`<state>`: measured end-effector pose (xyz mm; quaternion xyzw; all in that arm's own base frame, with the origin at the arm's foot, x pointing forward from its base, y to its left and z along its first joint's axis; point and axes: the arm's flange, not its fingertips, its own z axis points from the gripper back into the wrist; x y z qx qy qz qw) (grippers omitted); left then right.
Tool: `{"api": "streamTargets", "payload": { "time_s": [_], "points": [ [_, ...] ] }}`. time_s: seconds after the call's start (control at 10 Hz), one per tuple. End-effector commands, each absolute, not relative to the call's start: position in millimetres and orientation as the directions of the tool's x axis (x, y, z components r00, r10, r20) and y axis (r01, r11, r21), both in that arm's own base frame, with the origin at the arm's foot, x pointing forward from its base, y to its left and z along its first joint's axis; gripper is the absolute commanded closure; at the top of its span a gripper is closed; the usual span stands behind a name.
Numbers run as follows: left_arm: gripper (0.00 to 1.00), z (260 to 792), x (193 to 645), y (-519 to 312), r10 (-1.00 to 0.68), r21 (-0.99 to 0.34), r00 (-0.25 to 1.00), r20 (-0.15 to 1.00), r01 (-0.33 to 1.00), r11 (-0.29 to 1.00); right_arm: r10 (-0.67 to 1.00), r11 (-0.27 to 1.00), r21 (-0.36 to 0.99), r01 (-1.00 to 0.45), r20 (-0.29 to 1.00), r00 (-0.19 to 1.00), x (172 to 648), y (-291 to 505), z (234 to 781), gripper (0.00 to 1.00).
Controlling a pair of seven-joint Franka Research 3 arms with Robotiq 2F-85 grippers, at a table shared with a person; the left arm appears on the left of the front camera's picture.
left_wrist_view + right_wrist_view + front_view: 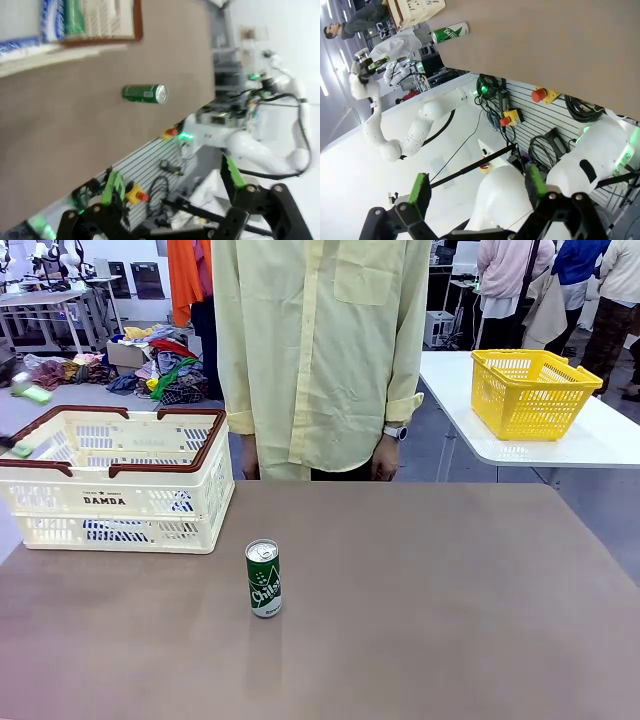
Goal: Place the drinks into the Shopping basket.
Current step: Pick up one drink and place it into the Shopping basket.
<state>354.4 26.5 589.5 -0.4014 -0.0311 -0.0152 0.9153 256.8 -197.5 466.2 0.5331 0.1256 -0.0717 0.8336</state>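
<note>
**Drinks still one can short of the Shopping basket**

Drinks are the business at this table: one green can (264,578) stands upright on the brown table (450,620), apart from the Shopping basket (120,480) and on the robot's side of its right-hand corner. Blue and green shapes behind the basket's slotted wall look like cans already loaded, though the slots hide too much to be sure. A person in a pale yellow shirt (320,350) stands beyond the basket's far right corner, hands down. The left gripper (172,192) is raised at the basket's left end and the right gripper (477,192) is well away from the basket, both with green-padded fingers spread wide and holding nothing. The risks ahead appear plain: the can is slim and tall, so a finger arriving off-centre could tip it and send it rolling away from the basket, and a carry kept too low could knock it against the basket's dark brown rim (212,445). A smaller yellow basket (528,392) sits on a white table far to the basket's right, a possible wrong destination.
</note>
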Motion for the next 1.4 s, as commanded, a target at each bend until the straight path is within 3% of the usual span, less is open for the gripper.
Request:
{"api": "streamTargets", "payload": {
  "time_s": [0.0, 0.3, 0.4, 0.5, 0.8, 0.9, 1.3],
  "points": [
    [0.0, 599, 378, -68, -0.183, -0.514, 0.983, -0.028, 0.143, 0.846, 0.021, 0.419, 0.875, 0.244, -0.278, 0.96, 255, -199, 469, 0.0],
    [0.0, 561, 350, -225, -0.373, -0.216, 0.927, -0.038, 0.357, 0.909, 0.021, 0.419, 0.875, 0.244, -0.278, 0.96, 255, -199, 469, 0.0],
    [0.0, 545, 333, -261, -0.367, -0.09, 0.93, 0.033, 0.368, 0.925, 0.021, 0.419, 0.875, 0.244, -0.278, 0.96, 255, -199, 469, 0.0],
    [0.0, 529, 325, -285, -0.36, -0.05, 0.929, 0.083, 0.365, 0.93, 0.021, 0.419, 0.875, 0.244, -0.278, 0.96, 255, -199, 469, 0.0],
    [0.0, 499, 331, -301, -0.304, -0.051, 0.948, 0.093, 0.309, 0.95, 0.021, 0.419, 0.875, 0.244, -0.278, 0.96, 255, -199, 469, 0.0],
    [0.0, 509, 311, -320, -0.409, -0.043, 0.91, 0.067, 0.412, 0.91, 0.021, 0.419, 0.875, 0.244, -0.278, 0.96, 255, -199, 469, 0.0],
    [0.0, 503, 313, -323, -0.394, -0.056, 0.916, 0.073, 0.398, 0.916, 0.021, 0.419, 0.875, 0.244, -0.278, 0.96, 255, -199, 469, 0.0]
  ]
}}
